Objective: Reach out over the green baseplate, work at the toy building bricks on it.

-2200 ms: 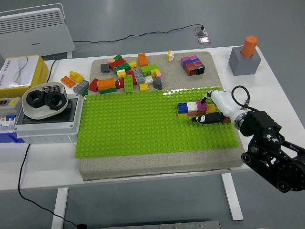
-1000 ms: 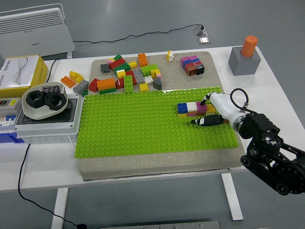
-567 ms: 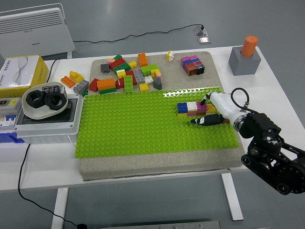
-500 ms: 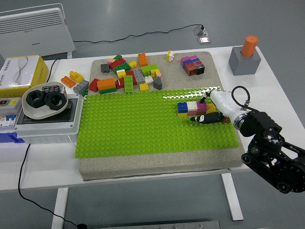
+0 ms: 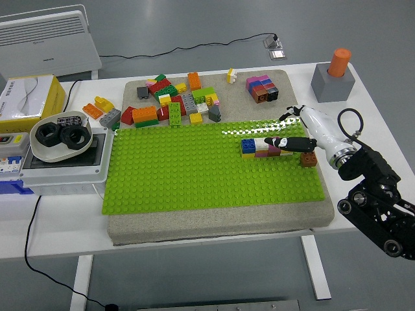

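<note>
We note first the black jointed right arm (image 5: 376,207) entering from the lower right corner over the near edge of the white tabletop (image 5: 58,227); the left arm is not in view. Its white-shelled right hand (image 5: 305,133) reaches in over the right end of the flat green studded baseplate (image 5: 194,175), which lies on a grey stone-like slab (image 5: 214,227). The black-tipped fingers (image 5: 288,142) extend toward a short assembled row of blue, white, pink and yellow bricks (image 5: 262,147) seated on the baseplate, lying at or just over its right end; whether they grip a brick or only press on it, we cannot tell. A small brown brick (image 5: 308,159) sits just beside the hand on the baseplate. In our judgement the work is at an early stage: one short row is built, and most of the baseplate remains bare. Farther back, beyond the baseplate's far edge, a loose scatter of mixed-colour bricks (image 5: 172,103) awaits use, with a small stacked cluster of pink, blue and brown bricks (image 5: 262,87) to its right. At the far right stands a grey block holding an orange cylinder (image 5: 333,76).
</note>
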